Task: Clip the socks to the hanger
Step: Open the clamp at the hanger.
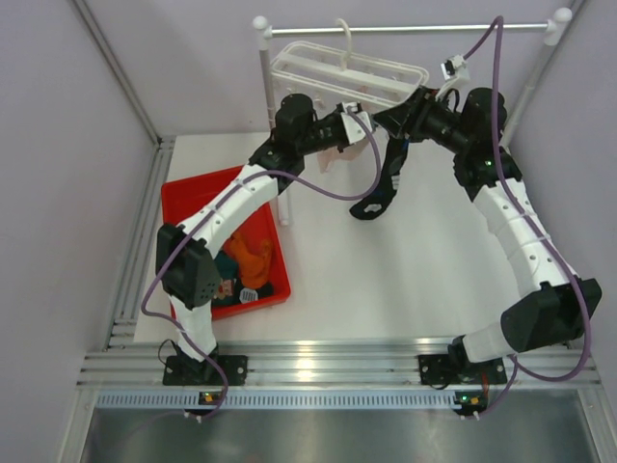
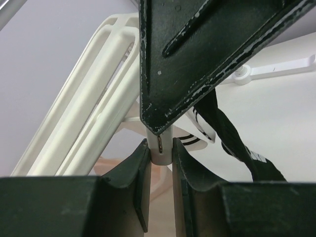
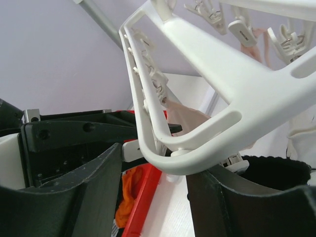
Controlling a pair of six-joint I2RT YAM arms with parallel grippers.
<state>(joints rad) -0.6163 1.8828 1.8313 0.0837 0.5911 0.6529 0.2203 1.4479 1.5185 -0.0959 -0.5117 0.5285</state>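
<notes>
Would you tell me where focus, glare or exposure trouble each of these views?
Top external: sharp, with glare on the aluminium rails. Left wrist: the clip is crisp, the hanger behind it soft. Right wrist: the hanger looms bright and blurred, the fingers look dark.

my white table (image 1: 405, 280) carries a red bin (image 1: 183, 198) at its left, socks (image 1: 253, 256) inside, beside a white rail post (image 1: 263, 87).

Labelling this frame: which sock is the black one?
The black sock dangling below the hanger, beside the clip in the left claw. The orange sock lies in the red bin.
</notes>
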